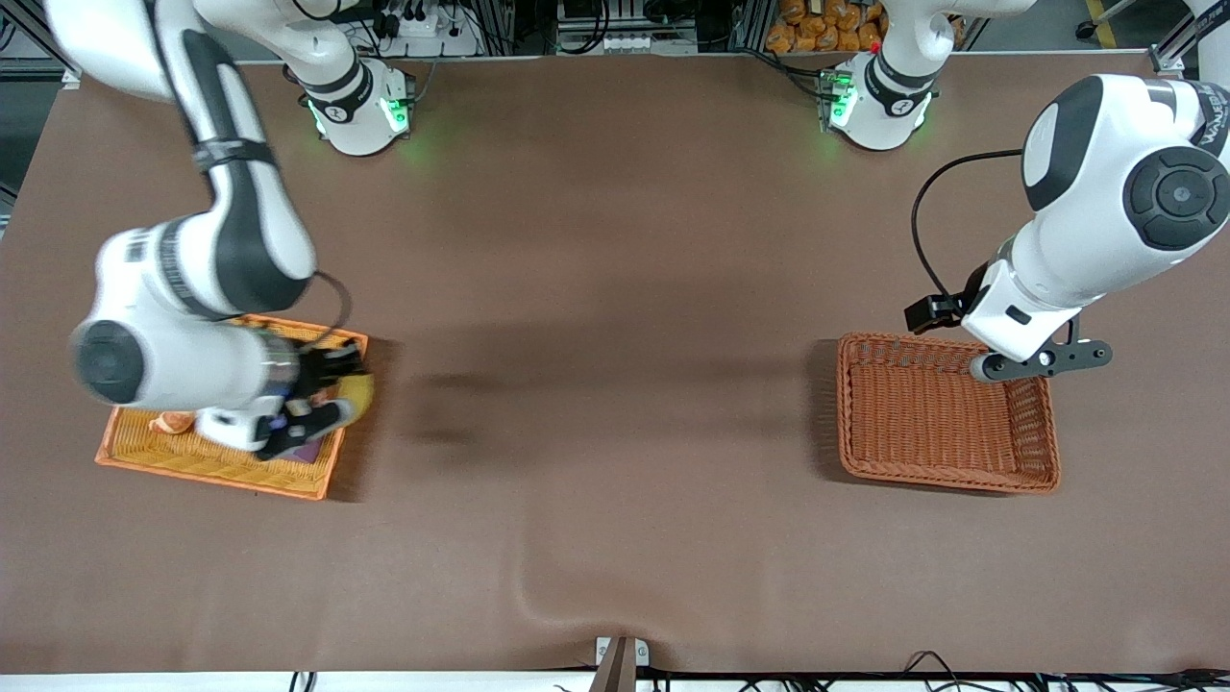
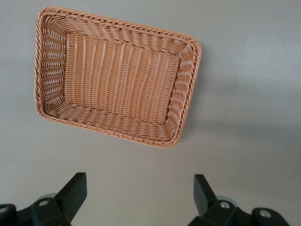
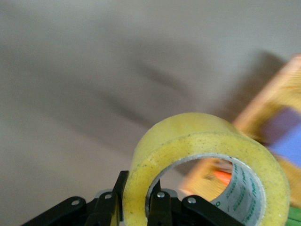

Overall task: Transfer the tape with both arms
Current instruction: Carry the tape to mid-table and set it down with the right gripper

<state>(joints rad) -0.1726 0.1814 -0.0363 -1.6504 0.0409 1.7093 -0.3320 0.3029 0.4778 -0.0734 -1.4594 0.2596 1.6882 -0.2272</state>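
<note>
Right wrist view shows the right gripper point(image 3: 136, 200) pinching the tape point(image 3: 207, 165) over the orange tray point(image 1: 207, 461), lower left of the front frame. Handover remains; the left gripper point(image 2: 141, 195), jaws spread, waits above the brown basket point(image 2: 186, 89).

Premises: a robotics laboratory or test cell. Evidence: two white robot arms point(image 1: 1105, 221) mounted on bases with green indicator lights point(image 1: 389, 113) along one edge of a brown-covered worktop point(image 1: 615, 384). Aluminium framing, a power strip point(image 1: 423, 24) and loose cabling stand just past that edge. Further cables point(image 1: 922, 663) hang at the edge nearest the front camera.
</note>
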